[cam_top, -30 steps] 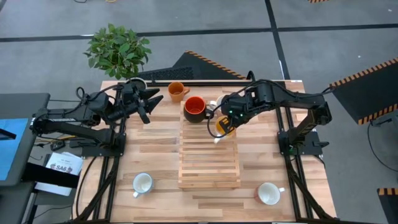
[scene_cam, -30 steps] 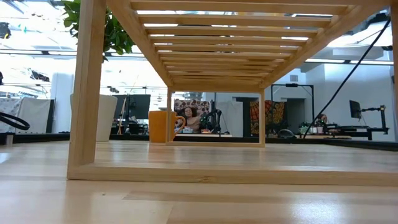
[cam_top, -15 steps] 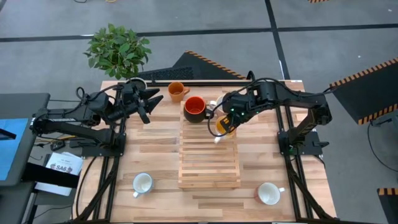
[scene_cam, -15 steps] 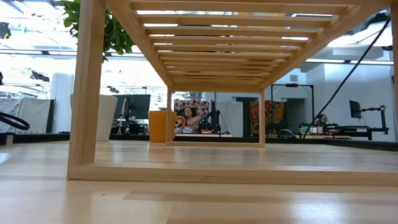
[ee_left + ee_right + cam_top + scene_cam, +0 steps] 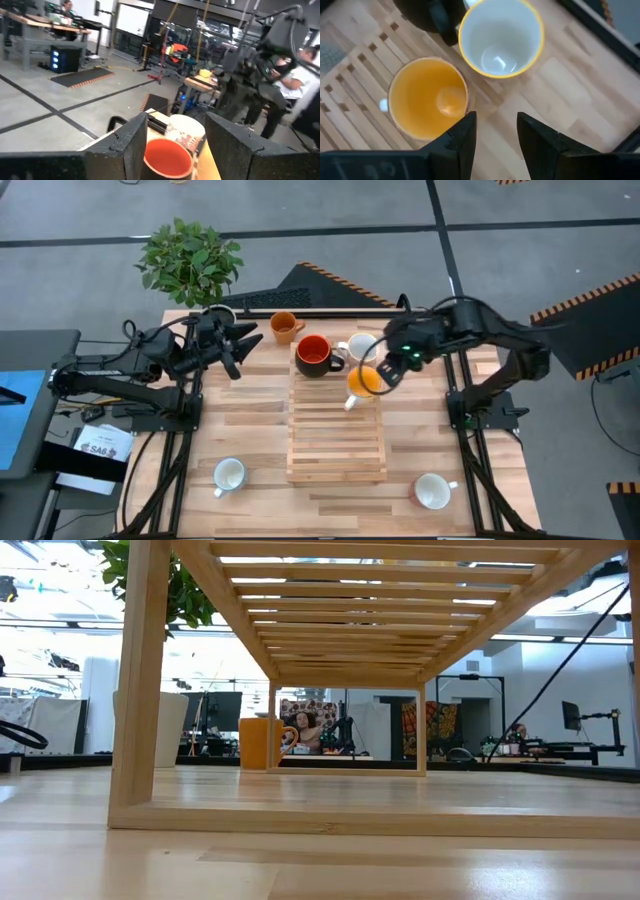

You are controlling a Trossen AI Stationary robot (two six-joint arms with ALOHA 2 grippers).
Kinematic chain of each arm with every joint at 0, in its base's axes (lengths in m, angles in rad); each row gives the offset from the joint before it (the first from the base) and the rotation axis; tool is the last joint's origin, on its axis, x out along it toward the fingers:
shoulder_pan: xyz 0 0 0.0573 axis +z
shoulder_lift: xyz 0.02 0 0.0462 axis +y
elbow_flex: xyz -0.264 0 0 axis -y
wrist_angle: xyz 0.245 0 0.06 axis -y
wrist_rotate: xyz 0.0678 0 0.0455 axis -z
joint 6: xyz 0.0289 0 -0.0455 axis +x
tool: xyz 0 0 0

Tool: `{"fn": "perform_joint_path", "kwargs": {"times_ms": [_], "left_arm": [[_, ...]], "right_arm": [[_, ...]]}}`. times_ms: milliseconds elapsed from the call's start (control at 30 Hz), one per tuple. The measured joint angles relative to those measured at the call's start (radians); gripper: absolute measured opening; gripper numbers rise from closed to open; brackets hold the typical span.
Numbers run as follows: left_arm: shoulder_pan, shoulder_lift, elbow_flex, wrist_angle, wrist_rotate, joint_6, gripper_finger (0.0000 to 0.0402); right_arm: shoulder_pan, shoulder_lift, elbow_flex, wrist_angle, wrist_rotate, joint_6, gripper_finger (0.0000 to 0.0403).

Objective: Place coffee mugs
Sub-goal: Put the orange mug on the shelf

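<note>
Three mugs, red [image 5: 313, 354], white and orange [image 5: 364, 380], sit on the rack's [image 5: 336, 450] far edge (three remain on the table); the right gripper [image 5: 393, 368] hovers open and empty just beside the orange one, and the left gripper [image 5: 237, 346] waits open.

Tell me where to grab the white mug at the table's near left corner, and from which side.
Grip the white mug by its rim wall, coming straight down: it stands upright, mouth open, with bare table all around. One finger inside, one outside, away from the handle at its lower left. The left gripper is likely nearer.

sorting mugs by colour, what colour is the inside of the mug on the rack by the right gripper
Orange inside, clearest in the right wrist view.
</note>
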Motion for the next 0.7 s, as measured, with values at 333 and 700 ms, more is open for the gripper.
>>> {"fn": "perform_joint_path", "kwargs": {"times_ms": [333, 700], "left_arm": [[0.0, 0.0, 0.0, -0.082, 0.142, -0.033, 0.0182], [0.0, 0.0, 0.0, -0.095, 0.157, -0.003, 0.0182]], "right_arm": [[0.044, -0.311, -0.363, 0.205, 0.145, 0.074, 0.0166], [0.056, -0.577, -0.757, 0.983, 0.227, -0.245, 0.0166]]}}
